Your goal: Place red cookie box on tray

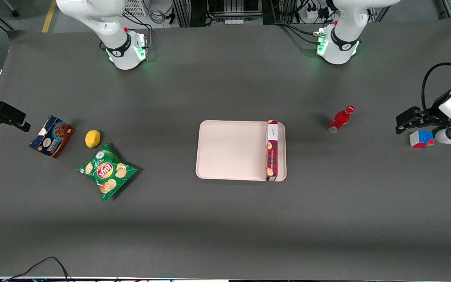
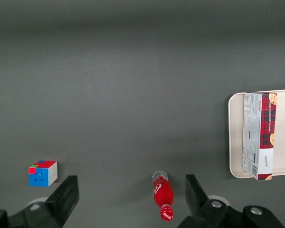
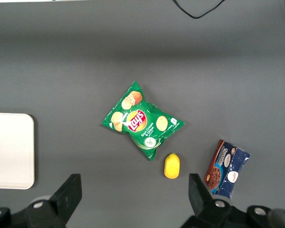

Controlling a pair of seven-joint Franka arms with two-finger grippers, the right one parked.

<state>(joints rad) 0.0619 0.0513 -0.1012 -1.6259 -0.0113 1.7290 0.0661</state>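
On the one pale pink rectangular tray (image 1: 229, 150) lay one long dark-red plaid cookie box (image 1: 272, 150), while the claw (image 2: 131, 192), spread wide and empty, hovered near one red bottle (image 1: 340, 119).

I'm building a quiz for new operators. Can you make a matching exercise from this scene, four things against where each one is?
Things:
1. long dark-red plaid cookie box
2. small red bottle
3. multicoloured puzzle cube
4. yellow lemon

Places:
A. beside the green crisp bag, toward the parked arm's end
B. on the flat pale pink-cream tray, along one rim
C. on the table between tray and cube
D. under the left arm's gripper, which has its jaws open

Pairs: 1-B, 2-C, 3-D, 4-A
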